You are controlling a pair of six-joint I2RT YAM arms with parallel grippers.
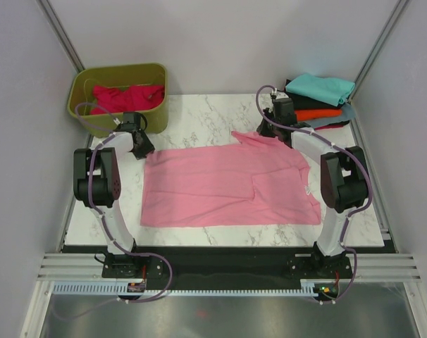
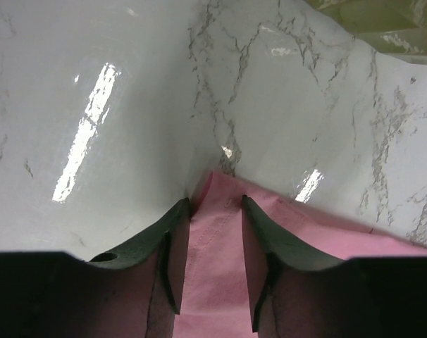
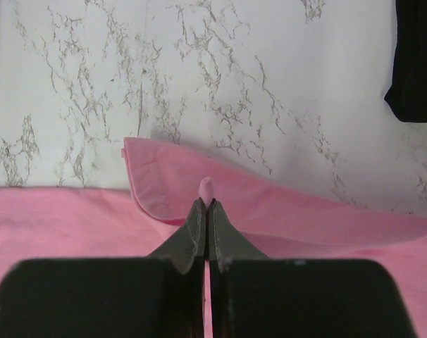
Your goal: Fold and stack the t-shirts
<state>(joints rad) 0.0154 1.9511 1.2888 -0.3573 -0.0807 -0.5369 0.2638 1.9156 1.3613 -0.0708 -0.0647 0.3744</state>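
A light pink t-shirt (image 1: 227, 186) lies spread flat across the marble table (image 1: 199, 113). My left gripper (image 1: 141, 149) is at its far left corner. In the left wrist view the left gripper (image 2: 216, 204) is open, its jaws straddling the corner of the pink cloth (image 2: 213, 267). My right gripper (image 1: 270, 130) is at the shirt's far right edge. It is shut on a pinch of the pink t-shirt (image 3: 284, 211), and a small nub of cloth sticks out past the right gripper's tips (image 3: 206, 203). The edge there is folded over.
An olive-green tub (image 1: 83, 84) at the back left holds a crimson t-shirt (image 1: 125, 97); its rim (image 2: 368, 17) shows in the left wrist view. At the back right is a stack of folded shirts: teal (image 1: 319, 88), orange (image 1: 316, 113), grey-blue (image 1: 346, 113) and black (image 3: 418, 56).
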